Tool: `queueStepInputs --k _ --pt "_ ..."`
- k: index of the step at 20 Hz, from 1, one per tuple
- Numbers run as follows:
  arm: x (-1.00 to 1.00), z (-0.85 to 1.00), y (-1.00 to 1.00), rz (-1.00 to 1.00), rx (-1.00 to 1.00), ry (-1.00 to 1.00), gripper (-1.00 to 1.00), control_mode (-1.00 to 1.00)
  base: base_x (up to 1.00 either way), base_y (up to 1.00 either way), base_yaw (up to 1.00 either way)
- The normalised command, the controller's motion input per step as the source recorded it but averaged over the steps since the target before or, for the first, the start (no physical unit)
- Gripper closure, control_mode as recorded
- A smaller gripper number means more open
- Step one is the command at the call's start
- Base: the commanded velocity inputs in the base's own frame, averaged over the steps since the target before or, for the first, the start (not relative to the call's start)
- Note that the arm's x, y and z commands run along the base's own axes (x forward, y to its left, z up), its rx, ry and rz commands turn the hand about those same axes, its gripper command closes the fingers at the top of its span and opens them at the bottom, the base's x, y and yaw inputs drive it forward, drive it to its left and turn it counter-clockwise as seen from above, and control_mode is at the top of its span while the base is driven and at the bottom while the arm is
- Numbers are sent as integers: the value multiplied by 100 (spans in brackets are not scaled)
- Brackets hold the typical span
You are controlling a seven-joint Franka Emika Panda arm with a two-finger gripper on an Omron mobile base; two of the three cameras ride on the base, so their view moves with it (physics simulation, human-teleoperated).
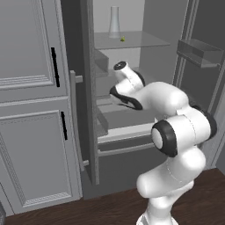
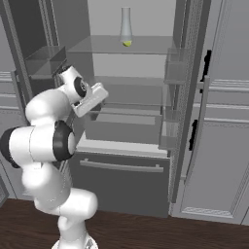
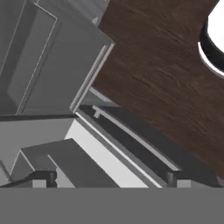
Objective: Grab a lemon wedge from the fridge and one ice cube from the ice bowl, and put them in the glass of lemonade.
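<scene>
Dark grey metal frames the tall two-door fridge [image 2: 121, 185], which stands with both doors swung open, showing pale grey shelves and a closed bottom drawer with a long light handle. On the upper glass shelf [image 2: 146, 46], near the back, sits the tiny yellow-green lemon wedge [image 1: 122, 39]. It rests just beside the foot of a tall clear narrow-necked flask [image 1: 114, 21]. In the right base view the wedge sits right at the base of the flask.

The white robot arm with dark joints reaches into the fridge's middle section, well below that shelf. Its two-finger gripper [image 3: 109, 181] points downward over the lower bins and the drawer front; its small dark fingertips [image 3: 43, 178] stand spread wide apart with nothing between them. Dark brown wood-grain floor [image 3: 157, 65] lies in front of the fridge. Light grey panelled cabinets with black handles [image 1: 30, 110] flank it.
</scene>
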Motion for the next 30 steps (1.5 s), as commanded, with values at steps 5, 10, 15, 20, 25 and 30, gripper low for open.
queueStepInputs --k 5,10,15,20,25,30 --pt "-24 7 -71 1 -24 -85 -100 -100 0 0 0" --pt "-38 4 -64 -1 18 -95 -100 -100 0 0 0" --pt "-19 35 -23 -1 31 -75 -100 -100 0 0 0" --pt "0 76 0 0 25 -33 -100 -100 0 0 0" --pt "0 18 0 0 7 2 -100 -100 0 0 0" --pt "9 8 14 -1 4 12 -100 -100 0 0 0"
